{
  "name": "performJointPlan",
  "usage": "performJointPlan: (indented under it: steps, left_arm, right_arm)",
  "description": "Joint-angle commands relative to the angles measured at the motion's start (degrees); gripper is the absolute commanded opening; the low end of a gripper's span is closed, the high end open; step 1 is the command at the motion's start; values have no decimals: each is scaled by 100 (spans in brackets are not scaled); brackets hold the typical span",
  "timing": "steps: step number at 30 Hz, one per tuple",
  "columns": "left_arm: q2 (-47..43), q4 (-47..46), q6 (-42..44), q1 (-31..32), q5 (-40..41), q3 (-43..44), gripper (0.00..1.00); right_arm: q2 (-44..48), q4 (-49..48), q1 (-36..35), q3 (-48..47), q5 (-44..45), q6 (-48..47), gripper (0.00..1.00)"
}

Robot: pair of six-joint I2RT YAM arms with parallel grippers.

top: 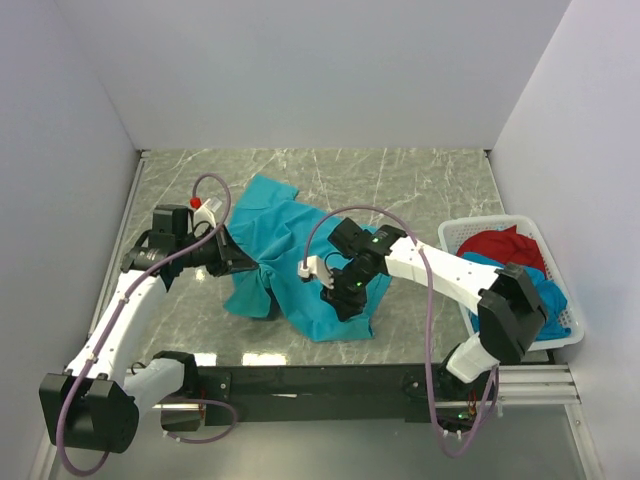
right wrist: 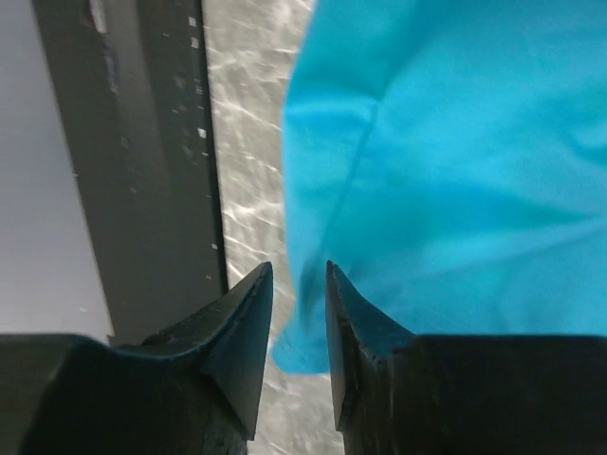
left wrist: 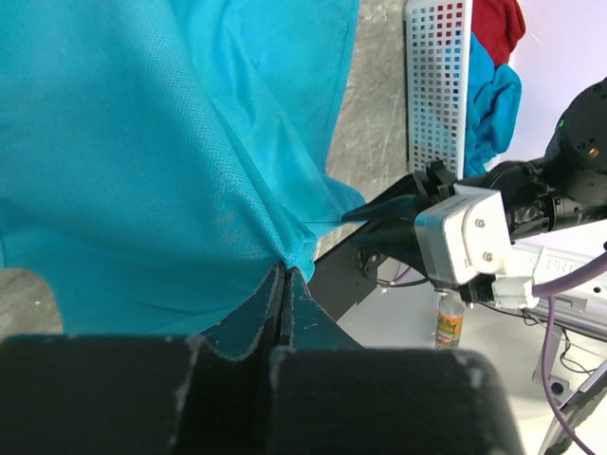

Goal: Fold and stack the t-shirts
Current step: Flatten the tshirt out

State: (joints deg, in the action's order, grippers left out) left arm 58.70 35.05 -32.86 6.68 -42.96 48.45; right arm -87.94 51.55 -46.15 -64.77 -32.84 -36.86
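Fabric of the teal t-shirt (left wrist: 142,171) sits pinched in the left claw (left wrist: 285,284). Right claw (right wrist: 294,284), at its 3 o'clock, stands apart, empty. Tugging one-handed could bunch the shirt.

No text, label, brand, number or sign is legible anywhere.

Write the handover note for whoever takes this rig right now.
Left hand: shut on the teal t-shirt, pinching a fold of cloth.
Right hand: jaws apart at the shirt's near edge, gripping nothing.
Teal shirt lies rumpled mid-table, not folded.
Red t-shirt and blue t-shirt sit in the white basket on the right.
Done: nothing folded or stacked.
Left: fold all three, stack them.
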Motion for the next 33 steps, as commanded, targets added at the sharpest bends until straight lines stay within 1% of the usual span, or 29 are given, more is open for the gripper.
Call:
performJointPlan:
  steps: [1,4,5,6,7,8,9,10,12,13,15,18,22,24,28,33]
  left_arm:
    - [-130,2,228,0,16,-28,0]
    - [-148,72,280,0,33,-19,0]
    - [-174,90,289,0,51,-28,1]
    - [-200,73,289,0,51,-46,0]
    - [-201,64,289,0,33,-63,0]
    - [-201,46,280,0,-2,-107,1]
    - [-192,29,280,0,-19,-125,0]
    - [-183,11,280,0,-28,-142,0]
    - [-131,-50,272,9,-72,-169,1]
    - [-122,-59,263,9,-90,-178,0]
    - [-78,-103,263,18,-116,-195,1]
    - [-95,-69,280,18,-99,-195,0]
    - [-192,-51,298,18,-81,-274,0]
    - [-227,-51,289,18,-90,-309,0]
    - [-236,-59,298,18,-107,-336,0]
    - [-201,-77,307,18,-116,-336,1]
  right_arm:
    - [22,66,-140,-255,-320,170,37]
    - [347,118,-26,-177,137,215,37]
    - [670,153,183,-80,190,136,37]
    - [856,206,325,164,234,-4,38]
    - [1032,389,413,306,260,-388,38]
    - [1381,504,597,455,313,-601,39]
    - [1585,557,694,787,400,-786,40]
    - [1961,514,773,991,462,-1040,41]
    - [2280,409,949,1543,568,-1357,41]
    - [2516,182,950,1729,612,-1628,42]
    - [2676,-326,950,2142,621,-1797,42]
    - [2607,-672,950,2232,533,-1851,42]
    - [2028,-1163,906,2127,568,-1763,42]
    - [1887,-1313,854,2074,559,-1693,42]
    - [1737,-1411,546,1969,533,-1517,41]
    - [1885,-1192,528,1793,349,-1561,40]
